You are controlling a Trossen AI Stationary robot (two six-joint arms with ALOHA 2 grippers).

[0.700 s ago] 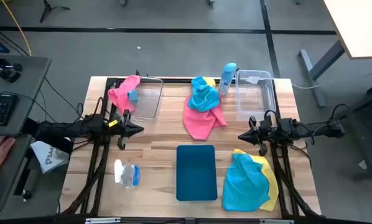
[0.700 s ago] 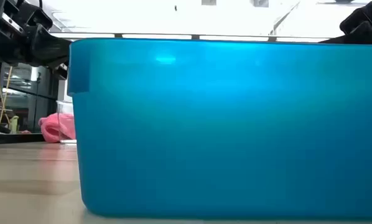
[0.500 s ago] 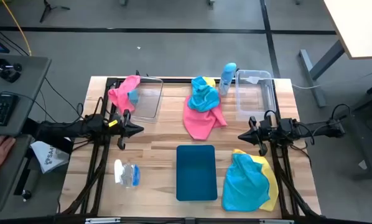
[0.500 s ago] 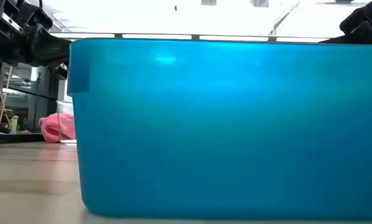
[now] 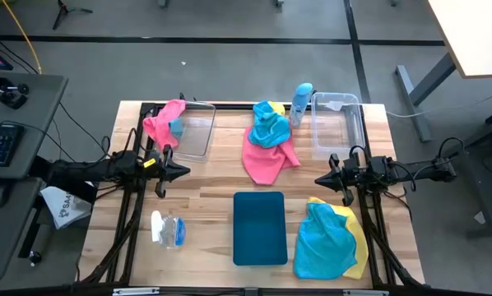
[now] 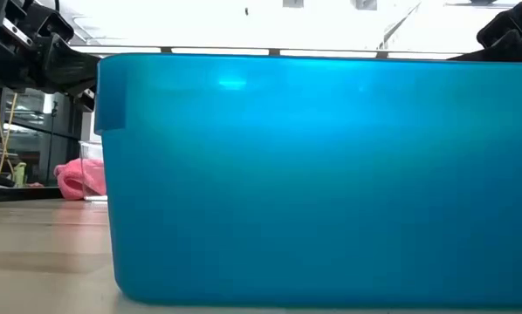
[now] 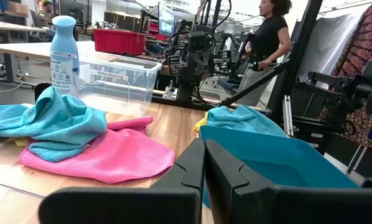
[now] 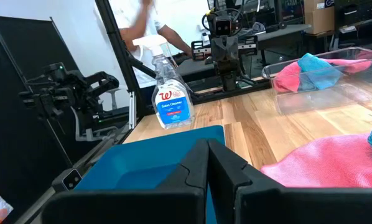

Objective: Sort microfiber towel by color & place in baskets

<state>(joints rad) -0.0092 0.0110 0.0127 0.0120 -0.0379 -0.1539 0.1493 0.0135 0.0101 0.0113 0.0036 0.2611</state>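
Note:
A pink towel (image 5: 266, 160) lies at the table's middle with a blue towel (image 5: 269, 125) heaped on its far part. Another pink and blue towel (image 5: 165, 122) hangs over the left rim of the far-left clear basket (image 5: 195, 136). At the near right, a blue towel (image 5: 324, 242) lies on a yellow one (image 5: 359, 247). The far-right clear basket (image 5: 336, 127) and the dark-teal tray (image 5: 260, 228) hold nothing. My left gripper (image 5: 178, 171) and right gripper (image 5: 318, 178) hover shut at mid-table, pointing at each other, with nothing held.
A bottle with a light-blue cap (image 5: 301, 103) stands between the middle pile and the right basket. A clear spray bottle (image 5: 168, 228) stands at the near left. In the low view the tray (image 6: 313, 174) blocks nearly everything. People show beyond the table in both wrist views.
Both arms have kept still. A person's hand at the desk left of the table has gone out of view.

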